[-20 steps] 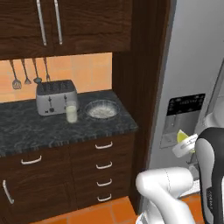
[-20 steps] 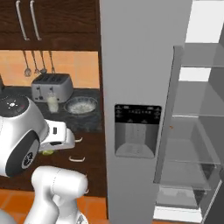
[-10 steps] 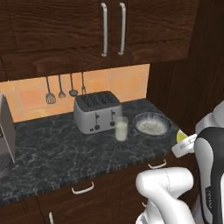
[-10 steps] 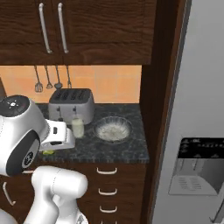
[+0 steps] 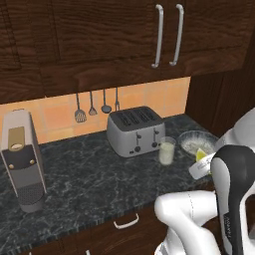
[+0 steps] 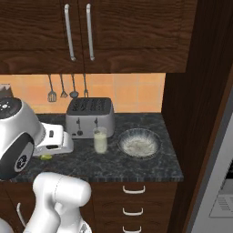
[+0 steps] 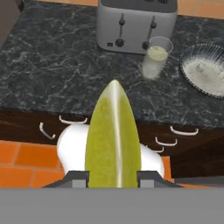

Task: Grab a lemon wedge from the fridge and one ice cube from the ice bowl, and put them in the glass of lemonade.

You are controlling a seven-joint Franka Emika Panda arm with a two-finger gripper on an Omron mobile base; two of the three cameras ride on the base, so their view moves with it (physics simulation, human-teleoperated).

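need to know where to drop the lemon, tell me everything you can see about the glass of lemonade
The glass is a small clear tumbler, upright and open-topped, mostly full of pale yellowish-white liquid. It stands on the dark marbled counter, in front of the toaster's right end, with the ice bowl to its right. Nothing visibly touches it besides the counter.

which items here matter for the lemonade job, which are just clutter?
Job: lemon wedge held in the gripper; glass of lemonade; ice bowl.
Clutter: toaster; hanging utensils; coffee machine; upper cabinets; drawers.
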